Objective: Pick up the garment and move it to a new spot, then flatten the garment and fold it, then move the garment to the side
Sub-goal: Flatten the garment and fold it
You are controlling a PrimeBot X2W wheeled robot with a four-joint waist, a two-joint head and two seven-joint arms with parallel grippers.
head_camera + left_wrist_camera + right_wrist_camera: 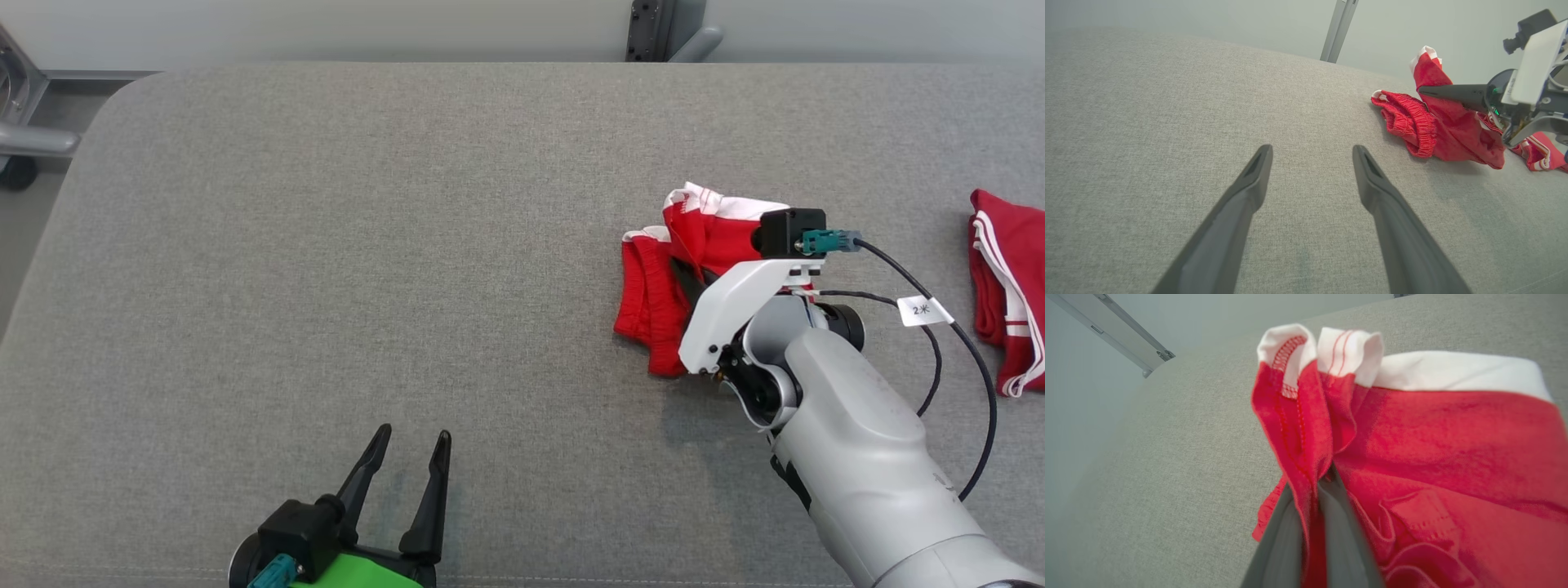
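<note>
Right gripper [1312, 482] — tight on garment [1445, 437] fold

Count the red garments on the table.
2: one garment pinched in the right hand; the other garment lies apart, farther right on the table, partly out of frame.

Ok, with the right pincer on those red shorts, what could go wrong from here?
The right pincer is shut on a thin fold of the shorts below the white hem. The rest lies bunched on the grey surface, so the cloth may slip out on the lift.
A second red garment lies further right; a move that way could snag it.
The left pincer hangs open, apart from the shorts, so there is no second hold.
</note>
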